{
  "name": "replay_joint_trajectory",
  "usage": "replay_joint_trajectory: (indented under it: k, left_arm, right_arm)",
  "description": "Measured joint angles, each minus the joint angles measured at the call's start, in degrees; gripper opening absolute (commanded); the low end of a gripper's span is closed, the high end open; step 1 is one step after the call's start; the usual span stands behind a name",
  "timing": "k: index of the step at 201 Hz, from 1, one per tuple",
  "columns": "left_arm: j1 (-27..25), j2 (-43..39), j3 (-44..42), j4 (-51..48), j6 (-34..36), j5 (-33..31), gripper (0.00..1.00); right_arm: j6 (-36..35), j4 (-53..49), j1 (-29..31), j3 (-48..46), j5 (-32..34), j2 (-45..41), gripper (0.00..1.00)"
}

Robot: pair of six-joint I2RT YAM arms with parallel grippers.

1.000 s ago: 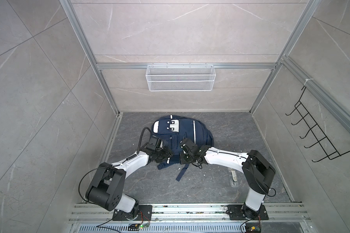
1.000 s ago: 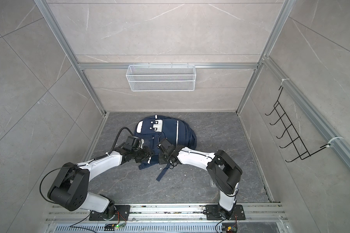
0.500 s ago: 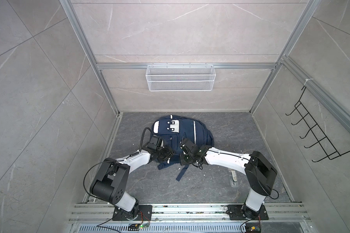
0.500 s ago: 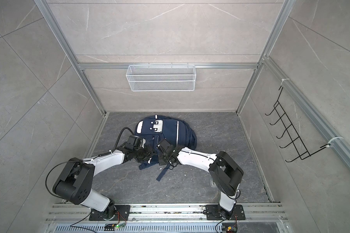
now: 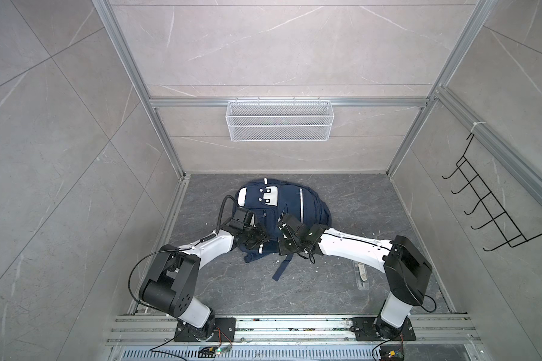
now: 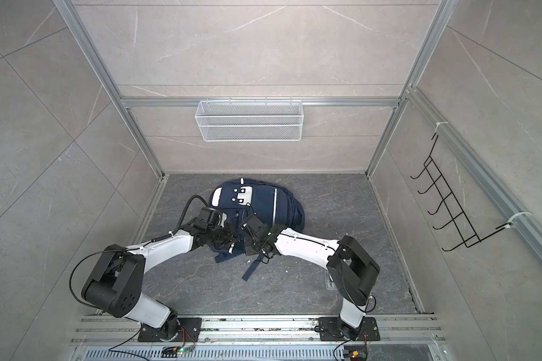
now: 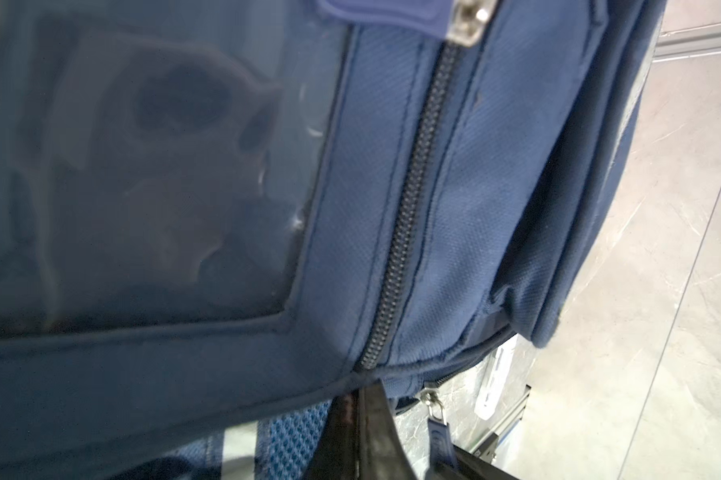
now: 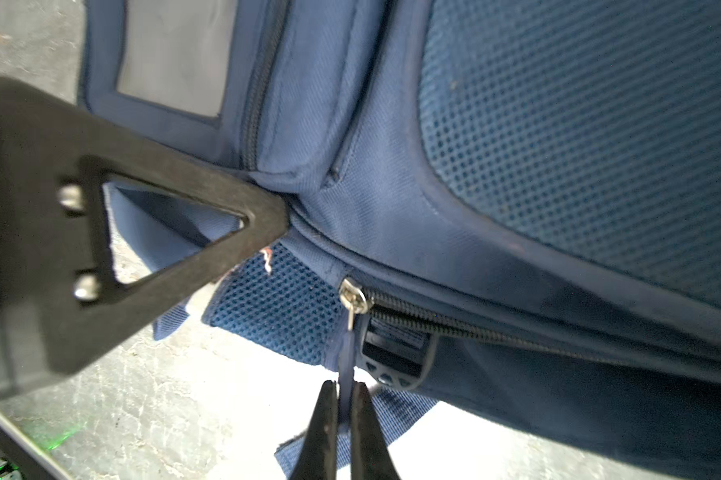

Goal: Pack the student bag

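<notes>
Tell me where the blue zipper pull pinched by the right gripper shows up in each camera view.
Both top views: not made out, somewhere along the near edge of the student bag.
Left wrist: zipper pull hangs beside the left gripper.
Right wrist: zipper pull clamped in the right gripper.
Shared landmark: the clear window pocket, in both wrist views.

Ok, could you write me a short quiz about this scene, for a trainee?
1. True or false: the right gripper is shut on the zipper pull of the student bag.
2. What hangs on the back wall? A) wire basket B) towel C) clock
3. Fill in: the left gripper is ____ on the bag's piped seam.
Key: 1 true; 2 A; 3 shut.
</notes>
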Motion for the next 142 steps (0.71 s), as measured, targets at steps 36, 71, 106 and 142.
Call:
replay_joint_trajectory:
  k: [36,71,106,142]
  left_arm:
    - [0.7,-1.3,0.3,-1.7,1.4,0.2,0.00]
    - [2.7,-3.8,0.2,-3.5,2.9,0.8,0.00]
    - [6.7,-7.0,-1.5,-5.0,4.3,0.5,0.00]
    - [11.0,-10.3,-3.4,-6.3,5.8,0.0,0.00]
  right_arm:
    - [0.0,-0.1,0.1,0.0,0.0,-1.5,0.00]
    - [0.0,0.4,0.4,-0.1,0.0,-2.9,0.00]
    - [0.0,0.9,0.1,-3.1,-0.6,-5.3,0.00]
    - [-0.9,0.1,-3.3,-8.1,-2.9,-10.3,0.00]
